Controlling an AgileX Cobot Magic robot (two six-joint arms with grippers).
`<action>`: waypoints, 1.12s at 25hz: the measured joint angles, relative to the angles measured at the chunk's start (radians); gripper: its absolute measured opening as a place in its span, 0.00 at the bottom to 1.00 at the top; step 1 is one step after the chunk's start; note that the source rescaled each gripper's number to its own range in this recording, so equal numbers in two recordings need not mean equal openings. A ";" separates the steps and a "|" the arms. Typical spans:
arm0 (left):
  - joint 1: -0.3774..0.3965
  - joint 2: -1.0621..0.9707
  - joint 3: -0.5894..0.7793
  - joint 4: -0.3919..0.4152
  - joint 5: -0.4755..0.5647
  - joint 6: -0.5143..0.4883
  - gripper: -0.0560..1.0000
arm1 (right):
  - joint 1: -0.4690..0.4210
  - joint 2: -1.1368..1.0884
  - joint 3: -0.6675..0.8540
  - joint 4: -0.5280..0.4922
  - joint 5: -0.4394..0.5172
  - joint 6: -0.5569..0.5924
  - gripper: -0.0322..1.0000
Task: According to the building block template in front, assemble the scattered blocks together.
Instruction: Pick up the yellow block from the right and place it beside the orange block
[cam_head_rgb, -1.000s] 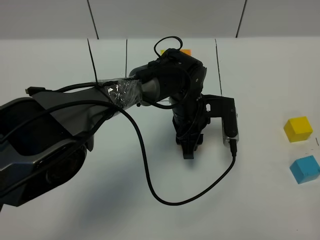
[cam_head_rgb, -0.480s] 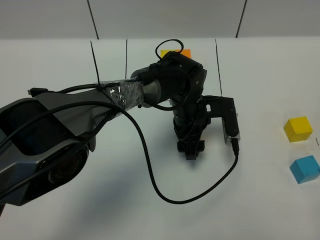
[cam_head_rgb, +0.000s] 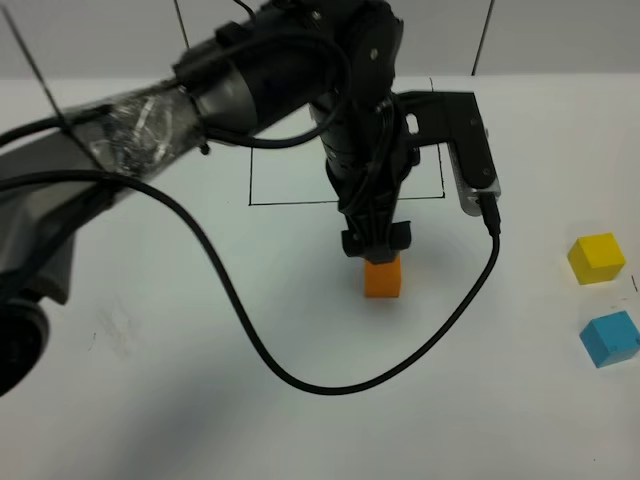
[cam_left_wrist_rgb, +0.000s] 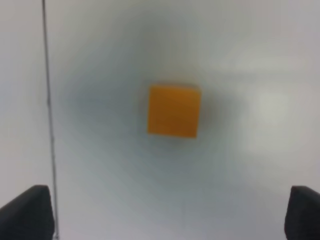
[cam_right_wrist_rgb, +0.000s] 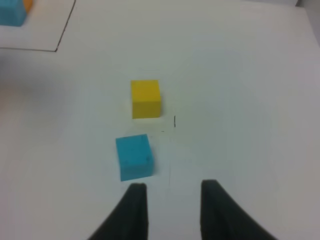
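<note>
My left pincer (cam_head_rgb: 375, 243) hangs right above the orange cube (cam_head_rgb: 382, 277). Its fingers (cam_left_wrist_rgb: 27, 214) are spread wide and grasp nothing. The orange cube stands free on the white worktop (cam_head_rgb: 200, 420), just outside the near side of the black frame (cam_head_rgb: 290, 203) drawn there, towards the frame's right corner. It is a cube, so no side is longer than another. It rests flat on one face, with its edges about parallel to the frame's lines.

The yellow cube (cam_head_rgb: 596, 258) and the blue cube (cam_head_rgb: 609, 338) lie well apart from the frame, far to its right. They are near each other but not touching, the blue one further from the frame, and both rest flat. My right pincer (cam_right_wrist_rgb: 173, 187) is open and holds nothing, near the blue cube.

My left arm hides the template (cam_right_wrist_rgb: 11, 12) from above. Only its blue cube and a bit of orange show inside the frame's corner.
</note>
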 joint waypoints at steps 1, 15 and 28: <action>0.000 -0.032 0.001 0.027 0.007 -0.018 0.92 | 0.000 0.000 0.000 0.000 0.000 0.000 0.03; 0.261 -0.563 0.349 0.221 0.009 -0.263 0.83 | 0.000 0.000 0.000 0.000 0.000 0.000 0.03; 0.559 -1.421 0.843 0.338 0.012 -0.281 0.80 | 0.000 0.000 0.000 0.000 0.000 0.000 0.03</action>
